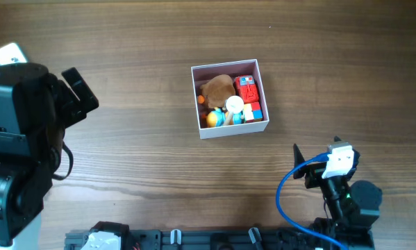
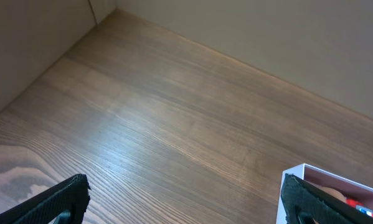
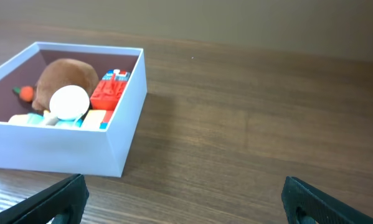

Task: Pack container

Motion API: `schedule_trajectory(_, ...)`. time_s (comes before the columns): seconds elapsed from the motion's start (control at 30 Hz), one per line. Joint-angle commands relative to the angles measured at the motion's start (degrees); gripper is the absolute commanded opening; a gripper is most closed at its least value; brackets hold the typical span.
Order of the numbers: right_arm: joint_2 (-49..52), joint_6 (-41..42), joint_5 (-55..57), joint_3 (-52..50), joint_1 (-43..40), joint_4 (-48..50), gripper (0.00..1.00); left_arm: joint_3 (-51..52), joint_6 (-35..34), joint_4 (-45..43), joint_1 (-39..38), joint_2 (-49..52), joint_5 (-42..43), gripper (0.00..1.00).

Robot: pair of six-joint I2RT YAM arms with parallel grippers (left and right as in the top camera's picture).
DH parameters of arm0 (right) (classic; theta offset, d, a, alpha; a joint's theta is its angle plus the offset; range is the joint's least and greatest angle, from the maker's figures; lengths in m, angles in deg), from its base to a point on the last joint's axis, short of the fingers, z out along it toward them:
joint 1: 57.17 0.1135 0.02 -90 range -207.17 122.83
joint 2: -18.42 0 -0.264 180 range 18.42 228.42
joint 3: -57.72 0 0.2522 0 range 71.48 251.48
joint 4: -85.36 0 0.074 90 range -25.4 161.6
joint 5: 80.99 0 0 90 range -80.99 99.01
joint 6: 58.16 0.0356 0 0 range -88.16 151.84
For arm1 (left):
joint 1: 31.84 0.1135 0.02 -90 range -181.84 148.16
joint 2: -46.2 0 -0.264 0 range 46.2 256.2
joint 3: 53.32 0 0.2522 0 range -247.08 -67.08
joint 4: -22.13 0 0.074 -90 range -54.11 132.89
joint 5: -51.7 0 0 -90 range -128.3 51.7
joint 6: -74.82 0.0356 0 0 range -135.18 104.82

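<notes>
The container (image 1: 228,68), a square white box with a pink inside, sits near the table's middle. It holds a brown plush toy (image 1: 217,89), a red block toy (image 1: 246,89), a white round piece (image 1: 235,105) and other small coloured toys. In the right wrist view the container (image 3: 61,149) is at the left; in the left wrist view only its corner (image 2: 314,172) shows. My left gripper (image 2: 183,199) is open and empty at the far left of the table. My right gripper (image 3: 183,199) is open and empty at the front right.
The left arm's black body (image 1: 27,132) fills the left edge of the overhead view. The right arm (image 1: 336,173) has a blue cable looping below it. A black rail (image 1: 194,239) runs along the table's front edge.
</notes>
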Motion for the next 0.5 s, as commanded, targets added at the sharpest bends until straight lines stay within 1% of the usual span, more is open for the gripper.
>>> schedule_trajectory(0.0,-1.03,0.68,-2.05,-1.84,-0.13,1.05,1.00,-0.07,-0.79,0.04,0.39,0.00,-0.55,1.00)
schedule_trajectory(0.47,-1.01,0.57,-2.19,-2.16,-0.13,1.90,1.00,-0.07,-0.79,0.04,0.39,0.00,-0.55,1.00)
